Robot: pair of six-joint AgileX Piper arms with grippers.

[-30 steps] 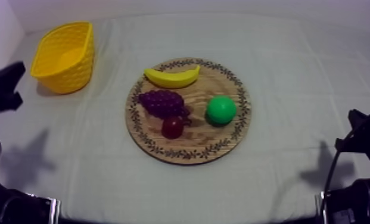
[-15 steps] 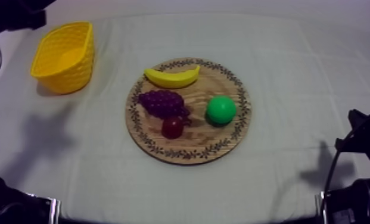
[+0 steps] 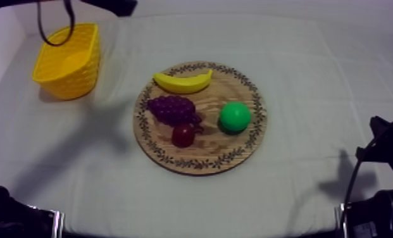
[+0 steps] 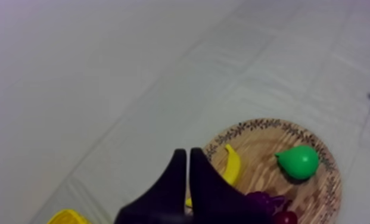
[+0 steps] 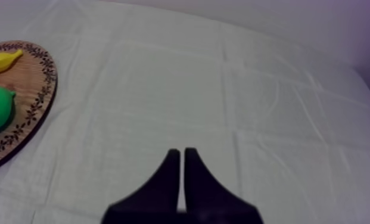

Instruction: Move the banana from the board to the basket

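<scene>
Where the grey-white cloth covers the table it lies flat with faint fold lines, and a pale wall rises beyond its far edge. At the lower right of the top view the right arm rests low, cut off by the frame. The right gripper has its fingers pressed together on nothing, over bare cloth beside the board. At the centre, the board holds the small red fruit, the green pear, the grapes and, at its far rim, the banana. The left gripper, likewise closed into an empty wedge, hides one end of the banana. The yellow basket stands at the upper left, apart from the board. The left arm enters above it, mostly cut off.
</scene>
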